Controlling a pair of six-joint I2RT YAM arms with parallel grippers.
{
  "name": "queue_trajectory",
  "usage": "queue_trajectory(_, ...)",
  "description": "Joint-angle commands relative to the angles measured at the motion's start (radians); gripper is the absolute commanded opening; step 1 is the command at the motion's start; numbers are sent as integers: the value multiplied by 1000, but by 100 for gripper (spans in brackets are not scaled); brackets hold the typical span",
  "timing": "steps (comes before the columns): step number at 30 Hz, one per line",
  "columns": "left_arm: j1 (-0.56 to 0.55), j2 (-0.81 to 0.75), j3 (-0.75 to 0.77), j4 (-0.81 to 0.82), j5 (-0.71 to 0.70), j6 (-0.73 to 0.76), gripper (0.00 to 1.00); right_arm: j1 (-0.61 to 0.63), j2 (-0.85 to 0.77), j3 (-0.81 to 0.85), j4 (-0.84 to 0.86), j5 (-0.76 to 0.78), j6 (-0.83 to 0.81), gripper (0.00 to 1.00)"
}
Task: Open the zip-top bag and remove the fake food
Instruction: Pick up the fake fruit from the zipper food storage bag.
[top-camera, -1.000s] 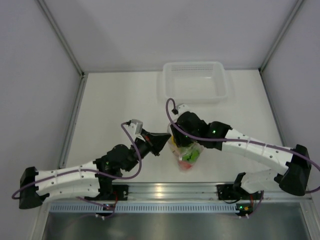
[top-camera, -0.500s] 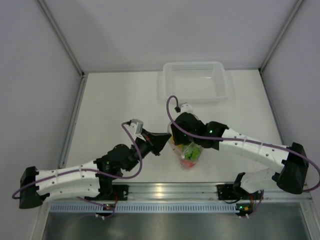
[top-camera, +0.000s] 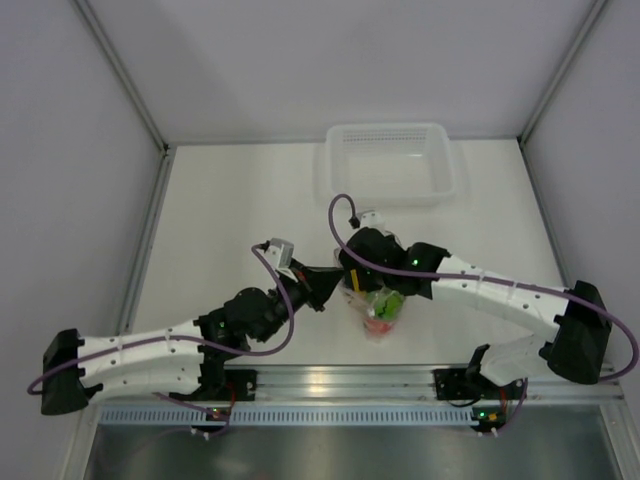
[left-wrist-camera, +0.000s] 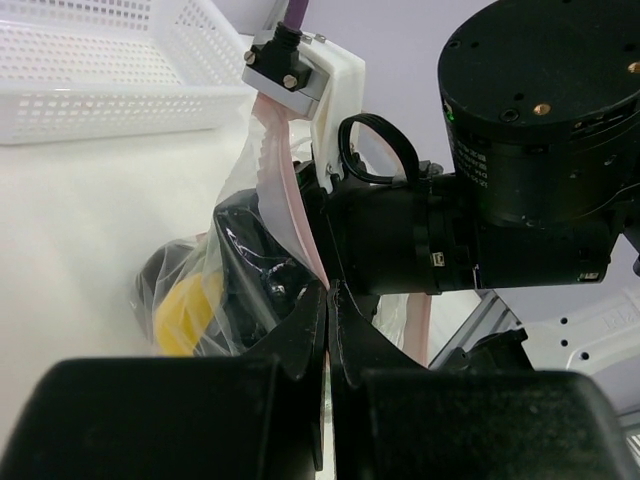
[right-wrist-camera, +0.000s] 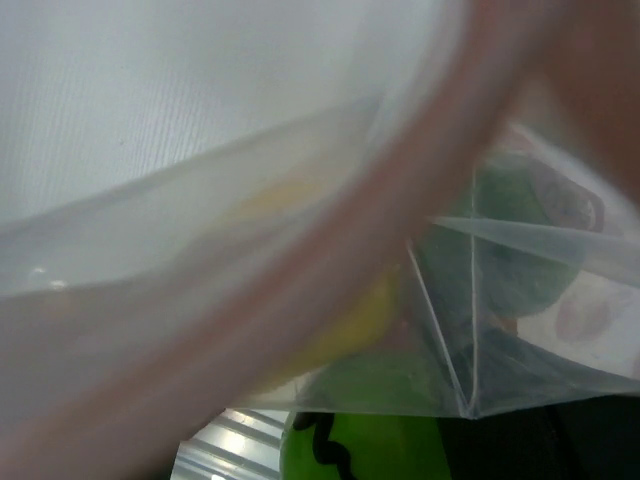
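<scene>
**Bag mouth held by the left hand, on the near side of the basket**

The left hand (left-wrist-camera: 327, 298) is clenched on the film of the zip-top bag (top-camera: 380, 318), beside its pink zip strip (left-wrist-camera: 285, 190). The fake food (top-camera: 385, 303) is inside. The right hand (top-camera: 352, 272) is opposite, across the strip, grip undeterminable. The white perforated basket (top-camera: 385, 128) is beyond, well apart.

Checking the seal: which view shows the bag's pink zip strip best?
Left wrist: the zip strip runs sharp and pink along the zip-top bag. Right wrist shows only a pink blur; top external, too small to tell.

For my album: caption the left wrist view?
Left jaws pinch the zip-top bag at its edge; yellow fruit inside, white basket behind.
</scene>
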Motion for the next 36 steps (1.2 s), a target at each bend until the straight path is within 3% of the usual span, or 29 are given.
queue_trajectory(1,-1,9,39,49,8,-13,0,8,28,-13,-17,-2,16,84)
queue_trajectory(10,-1,-15,46,49,34,-2,0,8,92,-37,15,50,21,78)
queue_trajectory(22,-1,-49,24,48,31,4,0,1,54,-56,36,102,2,32)
queue_trajectory(36,-1,15,16,49,-12,6,0,6,-93,-52,46,39,-50,22)
